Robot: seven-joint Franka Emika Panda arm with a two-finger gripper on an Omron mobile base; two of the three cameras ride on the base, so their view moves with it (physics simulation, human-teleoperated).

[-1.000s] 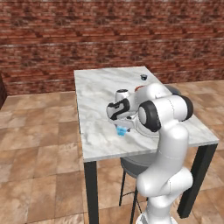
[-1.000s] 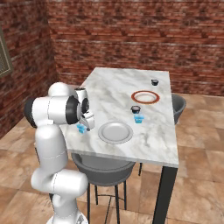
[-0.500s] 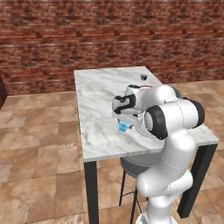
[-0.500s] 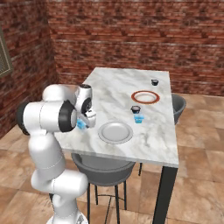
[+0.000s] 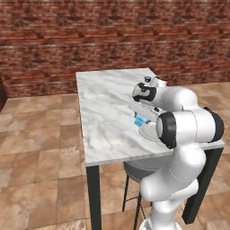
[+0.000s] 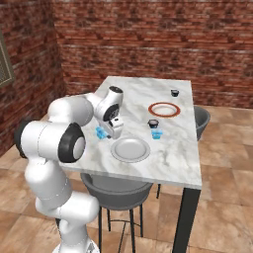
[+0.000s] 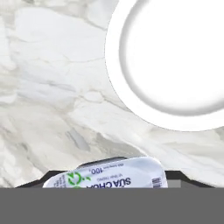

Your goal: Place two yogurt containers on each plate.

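Note:
My gripper (image 6: pixel 106 131) reaches down at the table's near left part, just left of the plain grey plate (image 6: pixel 130 149). Its fingers sit tight on both sides of a light blue yogurt container (image 7: pixel 109 175), which is tilted against the tabletop. The same cup (image 5: pixel 140 120) shows under the hand (image 5: pixel 143 116) beside the grey plate (image 5: pixel 149 132). The red-rimmed plate (image 6: pixel 164 109) lies further back with nothing on it. A dark yogurt container (image 6: pixel 153 123) and a second light blue one (image 6: pixel 156 134) stand between the plates. Another dark one (image 6: pixel 174 92) stands behind the red-rimmed plate.
The marble table (image 6: pixel 148 89) stands before a brick wall. A grey stool (image 6: pixel 116 190) is tucked under its near edge and another (image 6: pixel 202 116) at its right side. The table's far left part is bare marble (image 5: pixel 103 99).
The hand has carried the light blue cup a little toward the grey plate. Its fingers have drawn in around it.

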